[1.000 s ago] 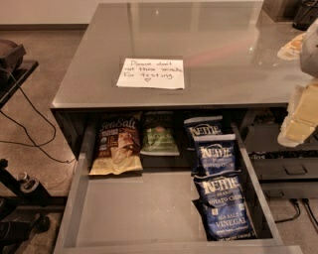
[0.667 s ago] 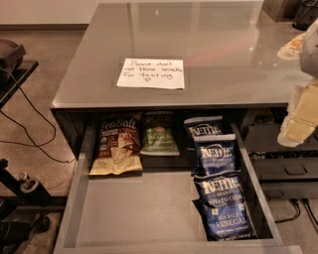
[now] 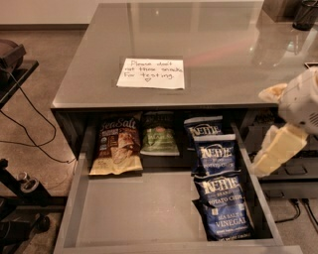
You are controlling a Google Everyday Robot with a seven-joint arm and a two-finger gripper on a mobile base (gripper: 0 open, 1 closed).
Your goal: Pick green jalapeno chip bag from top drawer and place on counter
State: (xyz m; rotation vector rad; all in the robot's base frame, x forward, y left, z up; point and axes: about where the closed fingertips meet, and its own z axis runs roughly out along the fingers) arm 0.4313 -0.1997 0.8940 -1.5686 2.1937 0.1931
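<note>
The green jalapeno chip bag lies at the back of the open top drawer, between the tan "Sea Salt" bag and the blue Kettle bags. The grey counter with a white handwritten note is above the drawer. My gripper is at the right edge of the view, beside the drawer's right side and level with the counter's front edge. It is open and empty, with one cream finger pointing down-left and the other above it. It is well to the right of the green bag.
Three blue Kettle bags lie in a row along the drawer's right side. Darker drawers sit to the right behind my gripper. A black stand with cables is on the floor to the left. Dark objects stand at the counter's far right corner.
My gripper has moved down and to the left, toward the drawer's right side. The bags have not moved.
</note>
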